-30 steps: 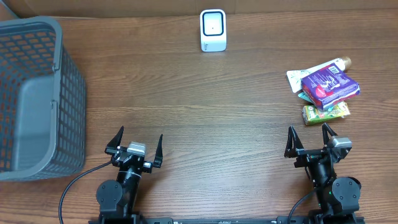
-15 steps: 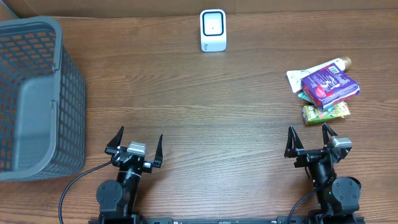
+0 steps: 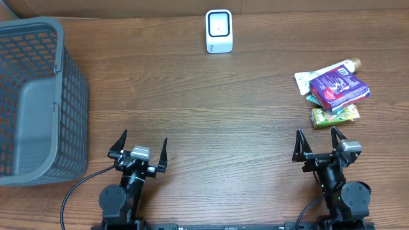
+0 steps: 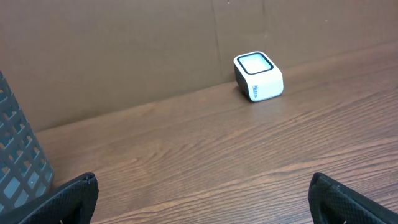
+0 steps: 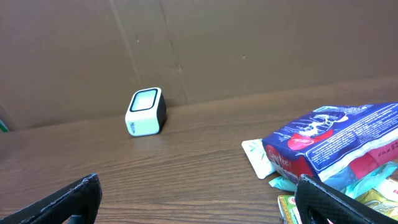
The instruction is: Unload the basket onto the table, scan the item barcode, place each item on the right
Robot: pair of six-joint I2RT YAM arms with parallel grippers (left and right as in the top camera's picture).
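Observation:
A pile of packaged items lies at the right of the table, topped by a purple and red pack [image 3: 339, 88] [image 5: 339, 146], with a green carton [image 3: 335, 115] at its near side and a white pouch [image 3: 319, 75] beneath. The white barcode scanner [image 3: 219, 31] [image 4: 258, 76] [image 5: 145, 111] stands at the far middle edge. My left gripper [image 3: 140, 146] [image 4: 202, 202] rests open near the front left, holding nothing. Open too, my right gripper [image 3: 318, 142] [image 5: 199, 202] sits just in front of the pile, with nothing between its fingers.
A large grey mesh basket [image 3: 38, 96] [image 4: 18, 168] occupies the left side of the table. A brown cardboard wall [image 4: 155, 43] backs the far edge behind the scanner.

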